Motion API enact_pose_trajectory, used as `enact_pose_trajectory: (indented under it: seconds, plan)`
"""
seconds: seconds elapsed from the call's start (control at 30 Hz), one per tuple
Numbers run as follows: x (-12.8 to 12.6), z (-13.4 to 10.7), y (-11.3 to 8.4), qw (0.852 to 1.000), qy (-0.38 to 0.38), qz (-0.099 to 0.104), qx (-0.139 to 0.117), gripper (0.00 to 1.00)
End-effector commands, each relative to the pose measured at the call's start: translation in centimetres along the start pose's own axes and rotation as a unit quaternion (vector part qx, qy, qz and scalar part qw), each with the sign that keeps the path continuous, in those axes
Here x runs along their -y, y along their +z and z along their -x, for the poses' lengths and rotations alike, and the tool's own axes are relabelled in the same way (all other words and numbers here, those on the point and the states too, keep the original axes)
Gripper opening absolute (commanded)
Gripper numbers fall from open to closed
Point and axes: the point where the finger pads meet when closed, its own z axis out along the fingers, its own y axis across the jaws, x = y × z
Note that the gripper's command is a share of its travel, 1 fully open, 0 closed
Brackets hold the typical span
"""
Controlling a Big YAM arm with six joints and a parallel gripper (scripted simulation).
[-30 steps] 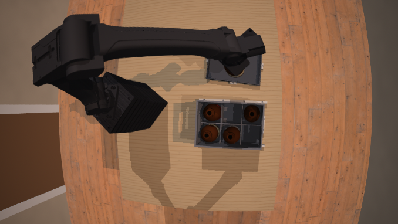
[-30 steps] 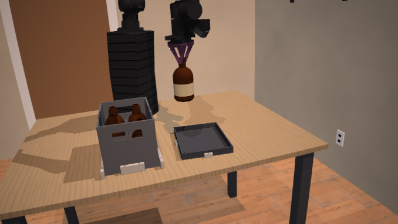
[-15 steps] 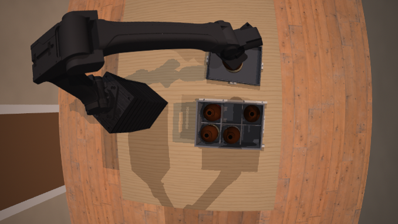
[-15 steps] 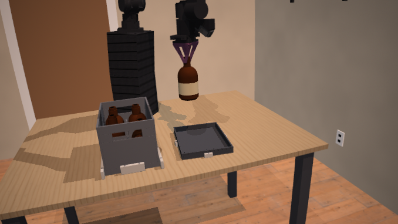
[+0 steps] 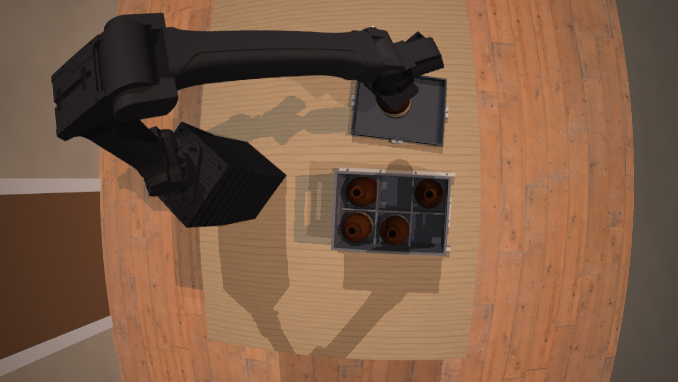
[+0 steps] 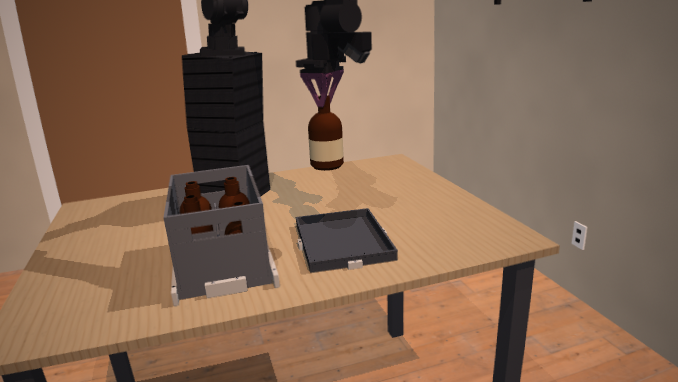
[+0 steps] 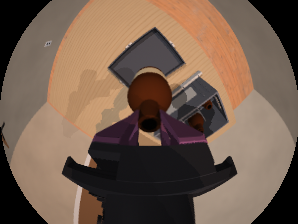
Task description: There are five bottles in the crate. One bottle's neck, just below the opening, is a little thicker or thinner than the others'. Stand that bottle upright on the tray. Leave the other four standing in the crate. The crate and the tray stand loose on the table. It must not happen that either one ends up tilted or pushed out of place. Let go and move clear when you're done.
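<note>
"Where's the bottle [image 5: 400, 111] [image 6: 326, 131] [image 7: 149, 94]?"

"Upright in the gripper [image 6: 322, 102] [image 7: 150, 122], pinched by its neck, above the surface [image 5: 300, 310] [image 6: 440, 220] [image 7: 85, 60]."

"And the crate [image 5: 391, 252] [image 6: 220, 260] [image 7: 215, 95]?"

"Near the surface's front edge, left of the tray [image 5: 400, 131] [image 6: 345, 237] [image 7: 154, 50] in the exterior view; a socket [image 6: 579, 235] [image 7: 48, 44] marks the grey wall [image 6: 525, 115]."

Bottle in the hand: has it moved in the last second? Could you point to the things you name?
Yes. The held bottle [image 5: 396, 115] [image 6: 326, 131] [image 7: 149, 94] has shifted rightward in the exterior view, away from the crate [image 5: 336, 212] [image 6: 220, 260] [image 7: 204, 87].
</note>
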Motion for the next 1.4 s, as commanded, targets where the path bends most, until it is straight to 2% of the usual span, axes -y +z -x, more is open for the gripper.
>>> enact_pose_trajectory:
  seconds: [0.0, 1.37]
  plan:
    - [0.3, 3.3, -2.7, 0.999, 0.001, -0.014, 0.032, 0.0]
    - [-1.0, 4.1, -2.7, 0.999, 0.001, -0.013, 0.033, 0.0]
